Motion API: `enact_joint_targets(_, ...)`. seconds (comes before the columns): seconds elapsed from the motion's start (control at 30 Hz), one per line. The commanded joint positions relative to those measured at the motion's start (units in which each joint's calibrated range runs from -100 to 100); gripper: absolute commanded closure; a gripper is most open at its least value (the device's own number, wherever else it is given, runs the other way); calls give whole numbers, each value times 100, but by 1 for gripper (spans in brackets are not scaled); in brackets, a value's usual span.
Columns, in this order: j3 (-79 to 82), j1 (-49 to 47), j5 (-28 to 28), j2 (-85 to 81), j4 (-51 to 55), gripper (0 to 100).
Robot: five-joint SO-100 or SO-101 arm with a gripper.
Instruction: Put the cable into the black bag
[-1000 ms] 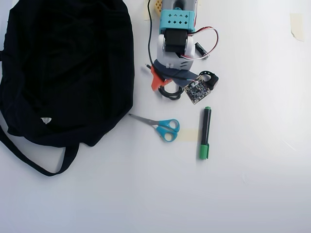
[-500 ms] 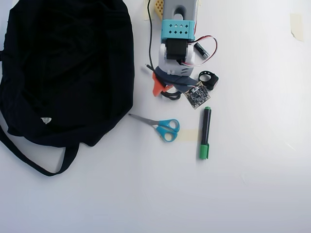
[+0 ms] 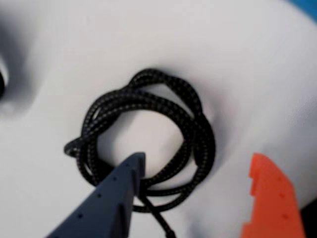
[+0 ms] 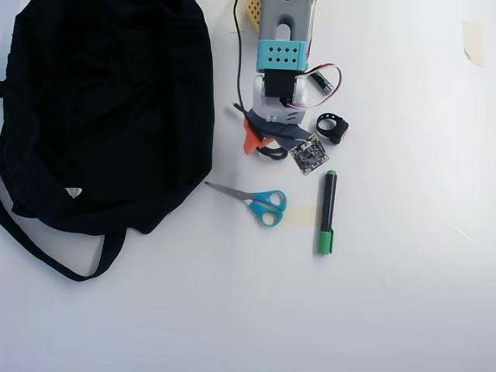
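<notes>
1. In the wrist view I see the cable (image 3: 148, 134) as a black braided coil in the middle of the frame, lying on the white counter (image 3: 237, 64).
2. My claw (image 3: 193, 173) is open: the dark blue finger (image 3: 116, 193) has its tip inside the coil at the lower middle, and the orange finger (image 3: 272, 198) stands apart at the lower right, outside the coil.
3. In the overhead view the claw (image 4: 267, 139) is in the upper middle of the frame, and it hides most of the cable (image 4: 273, 153).
4. The black bag (image 4: 108, 108) fills the upper left of the overhead view, apart from the claw.
5. Blue scissors (image 4: 260, 201) and a green marker (image 4: 328, 211) lie below the claw.
</notes>
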Motion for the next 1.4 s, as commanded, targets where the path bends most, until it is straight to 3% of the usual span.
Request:
enact_joint_targets(0.0, 88, 18, -23, -38, -131, 72)
enact_joint_targets(0.93, 492, 70, -96, -29, -450, 73)
enact_joint_targets(1.2, 519, 85, -165, -29, -450, 86)
enact_joint_targets(1.37, 519, 85, -165, -29, -450, 89)
